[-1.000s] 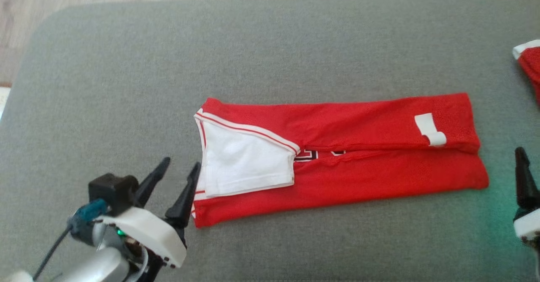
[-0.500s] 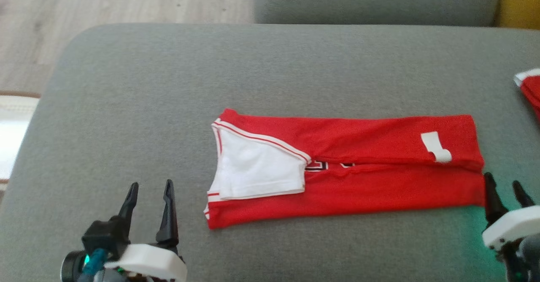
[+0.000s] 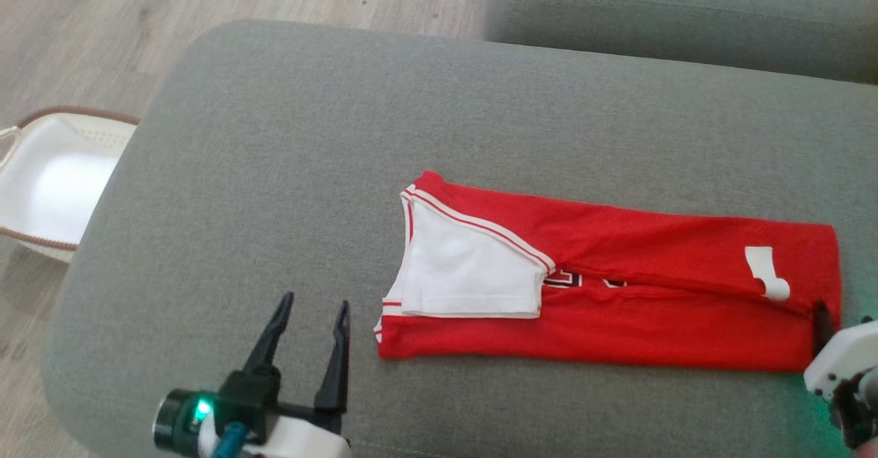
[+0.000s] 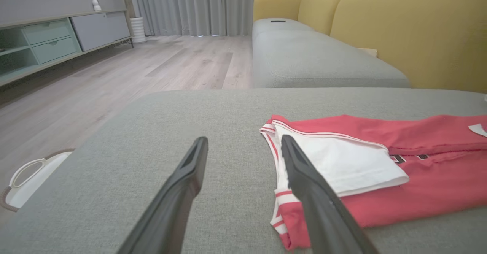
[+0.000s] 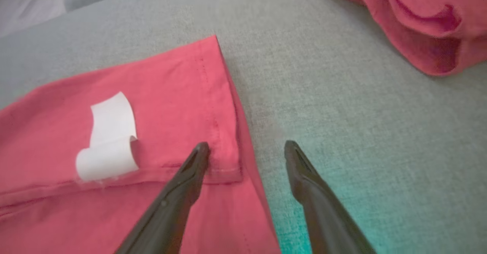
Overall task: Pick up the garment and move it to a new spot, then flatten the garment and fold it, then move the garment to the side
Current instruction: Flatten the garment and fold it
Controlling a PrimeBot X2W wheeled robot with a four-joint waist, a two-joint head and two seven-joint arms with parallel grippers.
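Grey cushion (image 3: 274, 136): broad room left of folded garment (image 3: 651, 314); left gripper (image 3: 315, 300) spread beside collar edge, right gripper (image 5: 247, 144) spread astride hem.

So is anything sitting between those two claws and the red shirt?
Nothing visible. The left claw stands open just beside the red shirt, at its collar end; the right claw, open, straddles its hem edge.

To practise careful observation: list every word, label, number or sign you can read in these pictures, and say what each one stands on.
No text here can be read in full.
Black-and-white print on the red garment: only a strip shows at the fold, the rest is covered; unreadable.
White tag on the garment: curled, with no writing visible on it.
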